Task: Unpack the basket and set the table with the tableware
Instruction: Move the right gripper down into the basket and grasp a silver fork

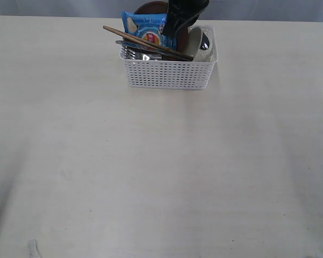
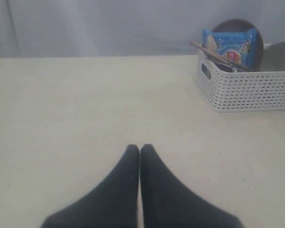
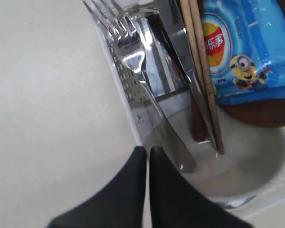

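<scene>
A white perforated basket (image 1: 168, 74) stands near the far edge of the pale table (image 1: 151, 177), fully packed. Wooden chopsticks (image 1: 145, 42) slant across its top. A steel fork (image 3: 133, 61) and knife (image 3: 180, 52) lie inside, reaching into an off-white bowl (image 3: 247, 175). A round brown plate (image 1: 151, 7) stands upright behind.

Blue chips packet (image 1: 145, 28) and grey backdrop (image 1: 54, 6).
The packet stood on end at the far middle, a yellow cartoon figure printed on it; the backdrop spanned the far side.
</scene>
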`<state>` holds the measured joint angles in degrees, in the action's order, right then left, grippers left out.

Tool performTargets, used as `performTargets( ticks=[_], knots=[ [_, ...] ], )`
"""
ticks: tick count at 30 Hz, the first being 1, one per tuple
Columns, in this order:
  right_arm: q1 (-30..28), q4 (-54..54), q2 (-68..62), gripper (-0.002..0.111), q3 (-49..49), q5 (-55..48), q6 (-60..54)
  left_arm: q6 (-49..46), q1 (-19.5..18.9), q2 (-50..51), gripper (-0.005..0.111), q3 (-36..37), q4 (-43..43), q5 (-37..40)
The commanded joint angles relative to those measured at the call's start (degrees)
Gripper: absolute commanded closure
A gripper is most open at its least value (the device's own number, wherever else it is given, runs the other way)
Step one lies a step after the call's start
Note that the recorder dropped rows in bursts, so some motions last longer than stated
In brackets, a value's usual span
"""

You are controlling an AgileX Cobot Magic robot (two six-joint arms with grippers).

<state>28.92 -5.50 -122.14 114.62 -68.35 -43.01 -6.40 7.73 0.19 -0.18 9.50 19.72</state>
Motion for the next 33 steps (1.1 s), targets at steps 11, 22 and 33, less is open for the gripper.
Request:
performTargets(
  ticks=[11,22,33],
  knots=[
    [-0.03,-3.94,-5.33,0.066,0.65,9.63,-9.15,0.17,0.44,-0.19,0.107,0.18,-0.02,-0.1],
    [0.0,-9.79,-7.67,0.064,0.65,12.26,-14.82,0.17,0.44,-0.19,0.107,0.18,-0.02,-0.1],
    [-0.82,-9.42,-8.98,0.064,0.56,13.88,-15.95,0.06,0.44,-0.19,0.107,0.18,-0.02,-0.1]
  ],
)
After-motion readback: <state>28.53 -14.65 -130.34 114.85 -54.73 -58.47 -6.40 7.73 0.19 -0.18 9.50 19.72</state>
